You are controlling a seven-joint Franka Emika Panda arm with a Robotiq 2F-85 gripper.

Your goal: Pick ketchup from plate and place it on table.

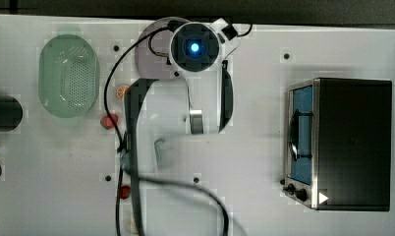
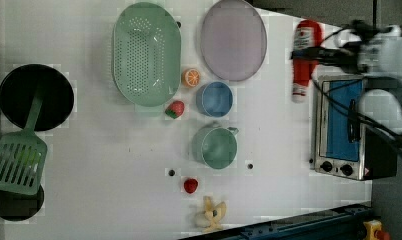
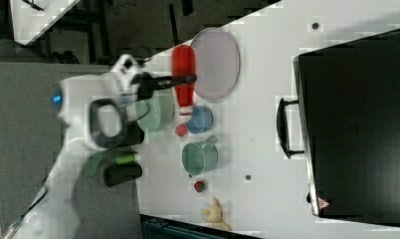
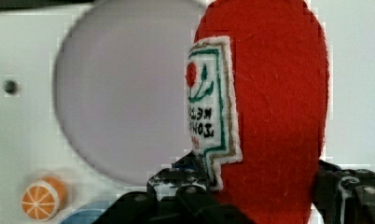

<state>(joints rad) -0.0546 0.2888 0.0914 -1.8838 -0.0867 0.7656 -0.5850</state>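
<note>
My gripper (image 2: pixel 309 52) is shut on the ketchup (image 2: pixel 305 57), a red plush bottle with a white cap end and a stitched label (image 4: pixel 212 112). The black fingers (image 3: pixel 180 78) clamp its red body from both sides. In the left view the bottle sits right of the lilac-grey plate (image 2: pixel 233 40), between it and the oven. In the right view the ketchup (image 3: pixel 184 64) overlaps the left rim of the plate (image 3: pixel 218 62). The plate (image 4: pixel 125 93) lies bare. The bottle does not touch the white table (image 2: pixel 114 165). In the top view the arm covers the right part of the plate (image 1: pixel 147 49).
A toaster oven (image 2: pixel 341 130) stands well away from the held bottle. Near the plate are a blue dish (image 2: pixel 215 98), an orange slice (image 2: pixel 191 77), a strawberry (image 2: pixel 175 109), a green basket (image 2: pixel 146 52) and a green mug (image 2: pixel 215 146). A black pan (image 2: pixel 36 97) sits far off.
</note>
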